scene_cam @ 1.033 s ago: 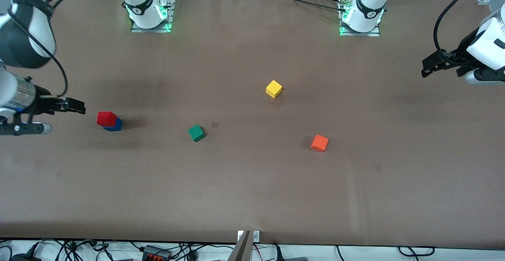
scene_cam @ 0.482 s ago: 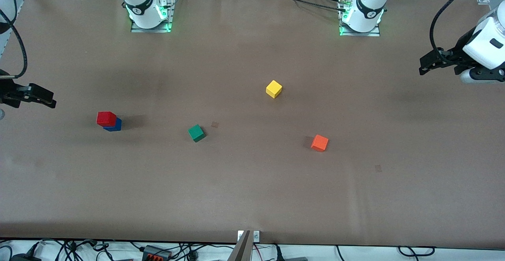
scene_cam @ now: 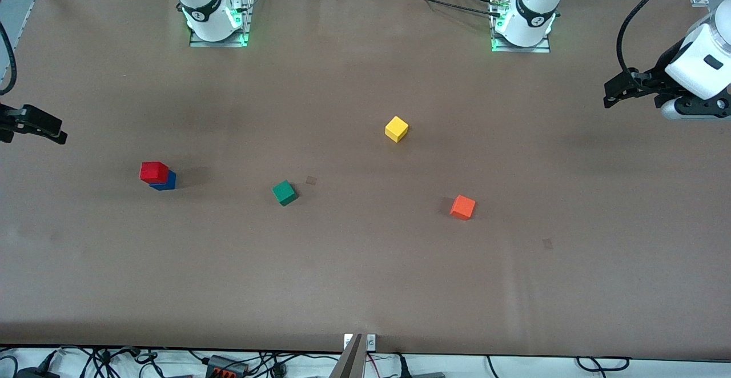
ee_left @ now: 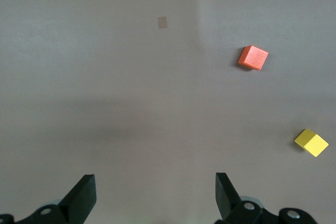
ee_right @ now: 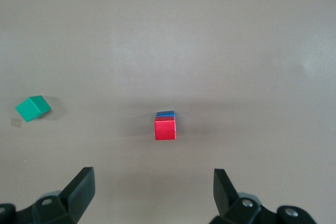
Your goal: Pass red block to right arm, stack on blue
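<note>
The red block (scene_cam: pixel 153 171) sits on the blue block (scene_cam: pixel 166 182), clear of your right gripper (scene_cam: pixel 43 128); its spread jaws have pulled away. Left gripper (scene_cam: pixel 619 88) waits, jaws spread. Stack looks done.

Five small cubes sit on one brown table (scene_cam: pixel 365 286) (one of each colour). They are one red block (scene_cam: pixel 153 171), one blue (scene_cam: pixel 167 183), one green cube (scene_cam: pixel 284 192), one yellow cube (scene_cam: pixel 396 129) and one orange cube (scene_cam: pixel 462 207). Two robot arms are present, each with one gripper: the left gripper (scene_cam: pixel 614 91) and the right gripper (scene_cam: pixel 48 132).

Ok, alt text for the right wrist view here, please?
A red block sits stacked on a blue block on the brown table, below the open right end effector. A green block lies alone off to one side.
</note>
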Robot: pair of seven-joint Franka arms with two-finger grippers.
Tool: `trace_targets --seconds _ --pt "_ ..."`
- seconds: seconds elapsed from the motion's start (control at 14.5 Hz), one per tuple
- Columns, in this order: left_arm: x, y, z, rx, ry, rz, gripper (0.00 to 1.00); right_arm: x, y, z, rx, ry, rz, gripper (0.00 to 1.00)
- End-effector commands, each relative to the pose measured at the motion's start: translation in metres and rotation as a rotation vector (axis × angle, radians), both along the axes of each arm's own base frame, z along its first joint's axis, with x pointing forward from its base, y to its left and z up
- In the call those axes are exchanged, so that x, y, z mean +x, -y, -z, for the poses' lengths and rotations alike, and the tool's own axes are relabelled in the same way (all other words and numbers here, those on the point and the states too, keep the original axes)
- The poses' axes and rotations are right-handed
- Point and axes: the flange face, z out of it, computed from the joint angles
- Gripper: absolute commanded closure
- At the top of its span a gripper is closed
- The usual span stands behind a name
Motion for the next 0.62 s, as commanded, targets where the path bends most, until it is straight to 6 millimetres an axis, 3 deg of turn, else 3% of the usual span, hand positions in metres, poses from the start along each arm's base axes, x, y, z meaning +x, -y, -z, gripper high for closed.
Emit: trace_targets --seconds 0.0,0.21,0.55 --pt "-0.003 -0.001 -0.009 -0.015 0.003 0.007 0.00 -0.006 -0.001 -0.008 0.016 -0.002 0.009 0.00" --pt "-0.003 -0.001 -0.008 -0.015 -0.002 0.007 0.00 -0.011 -0.004 -0.013 0.018 0.004 0.048 0.00" --pt "-0.003 -0.002 -0.008 -0.015 -0.002 0.006 0.00 -0.030 -0.005 -0.004 0.022 0.017 0.041 0.00"
